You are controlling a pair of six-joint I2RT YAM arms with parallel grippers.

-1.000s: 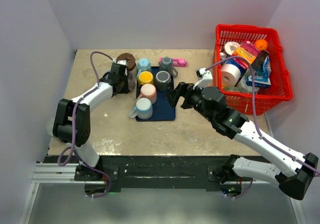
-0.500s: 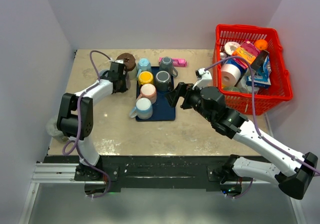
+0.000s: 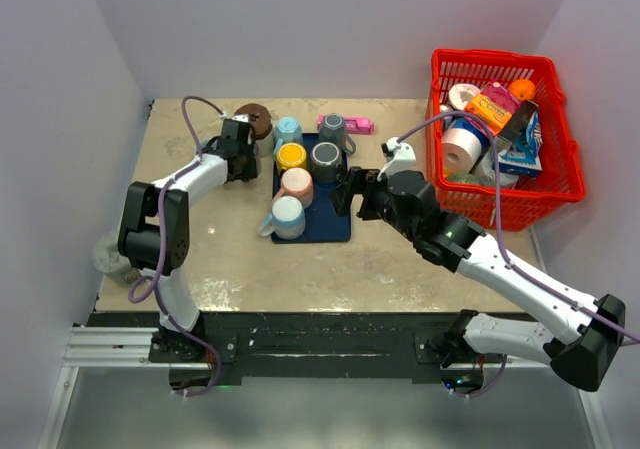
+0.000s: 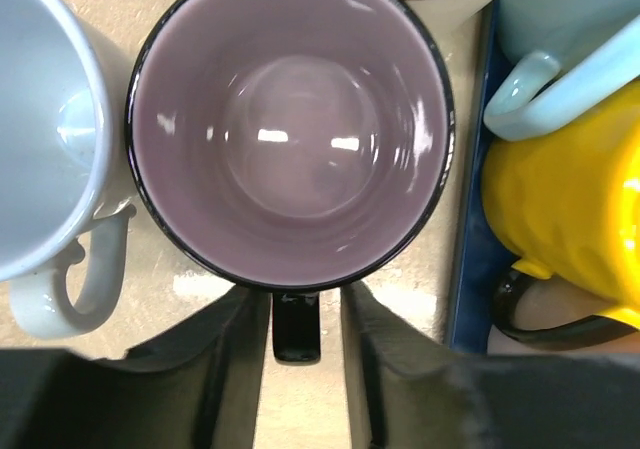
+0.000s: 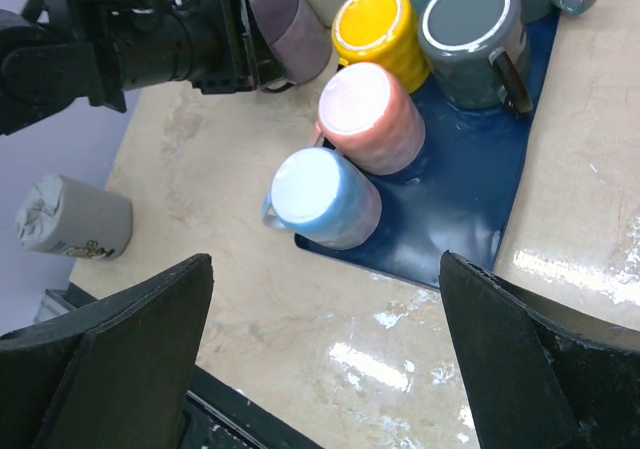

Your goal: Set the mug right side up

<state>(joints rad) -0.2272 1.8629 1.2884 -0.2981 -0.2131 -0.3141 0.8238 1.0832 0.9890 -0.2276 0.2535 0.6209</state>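
Over by the far-left corner of the table [image 3: 400, 259], just off the left edge of the blue tray [image 5: 450, 189], is the purple mug [image 4: 290, 139] I'm dealing with. My left wrist cam looks straight into its mouth: purple inside, black rim, and the black handle [image 4: 296, 334] pointing back at me, right between the 2 fingers of my left gripper [image 4: 306, 314]. Those fingers are nearly together. 1 of them looks flush against the handle and a thin sliver of table shows on the other side, so honestly I can't tell if I'm squeezing it or just straddling it. From the right wrist cam the mug looks tipped, mouth toward the left gripper, and I can't make out whether its base is on the table.

Neighbours: a white mug [image 4: 40, 119] sits just beside it with its mouth open to the camera. A teal mug [image 4: 570, 29] and a yellow mug [image 4: 570, 219] are on the tray's left side. Also on the tray are a pink mug [image 5: 365, 114] and a blue mug [image 5: 320, 199], both bottoms up, plus a grey mug [image 5: 470, 29].

My right gripper [image 5: 325, 299] hangs by the tray's right edge, fingers spread wide, nothing in it. A red basket [image 3: 560, 184] of odds and ends sits at the far-right corner.
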